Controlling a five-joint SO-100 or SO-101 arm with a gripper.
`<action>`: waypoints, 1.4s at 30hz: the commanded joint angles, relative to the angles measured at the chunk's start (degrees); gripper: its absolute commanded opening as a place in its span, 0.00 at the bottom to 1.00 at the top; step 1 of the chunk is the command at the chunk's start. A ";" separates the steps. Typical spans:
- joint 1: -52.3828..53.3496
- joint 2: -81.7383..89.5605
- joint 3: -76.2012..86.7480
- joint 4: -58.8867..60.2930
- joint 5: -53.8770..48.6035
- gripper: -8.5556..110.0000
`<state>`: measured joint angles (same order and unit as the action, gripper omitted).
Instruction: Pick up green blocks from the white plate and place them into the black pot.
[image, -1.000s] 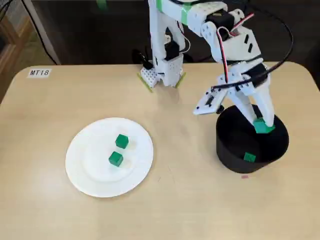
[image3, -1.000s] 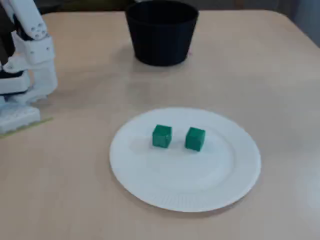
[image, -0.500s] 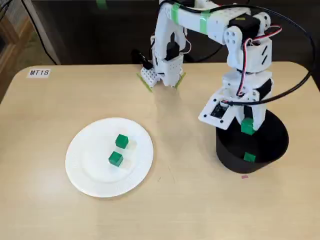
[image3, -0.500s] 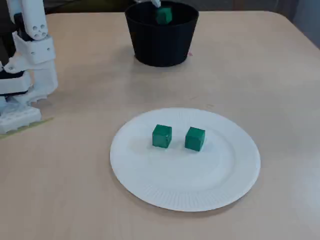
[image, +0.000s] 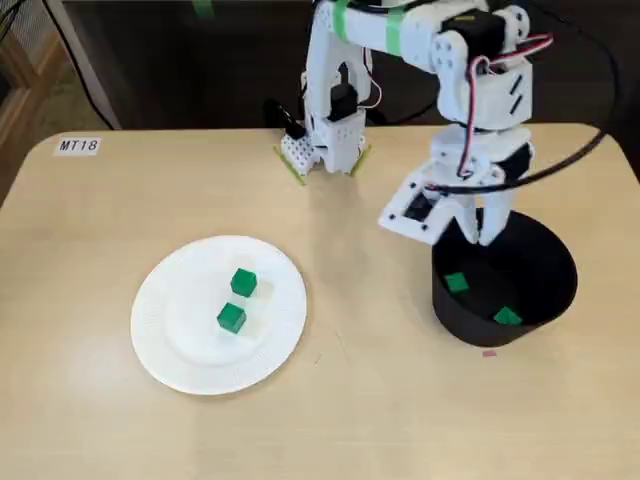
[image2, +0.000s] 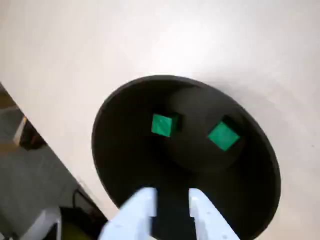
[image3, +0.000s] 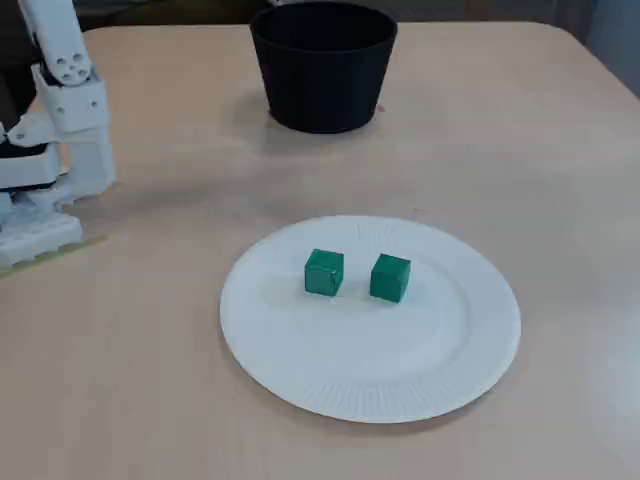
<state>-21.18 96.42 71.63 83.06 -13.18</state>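
Green blocks (image2: 161, 125) lie in two places. The tool (image2: 171, 194) hangs over the black pot (image2: 120, 160), its two white fingers (image2: 140, 205) a narrow gap apart with nothing between them. Straight below it, on the pot's floor, the first block and a second pot block (image2: 223, 136) lie apart from each other. Only the wrist view looks right down on them past the fingertips.

In a fixed view from above, the tool (image: 478, 238) sits over the part of the pot's mouth nearest the arm's base (image: 325, 140), and both blocks in the pot show there too. The low fixed view shows the pot (image3: 322, 80) from the side only, so its inside is hidden.

Well away from the tool on the desk (image: 400, 420) is the white plate (image: 180, 345). It carries two more green blocks, one plate block (image3: 324, 272) just beside the other plate block (image3: 390, 277), not touching.

Farthest from the tool, at a desk corner, a white label (image: 78, 146) reads "MT18".
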 joint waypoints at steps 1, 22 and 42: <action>8.61 3.25 -2.46 0.97 3.16 0.05; 37.44 17.84 38.23 -17.84 22.94 0.05; 44.03 3.69 37.97 -21.53 19.07 0.32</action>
<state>21.62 100.81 111.27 62.84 6.94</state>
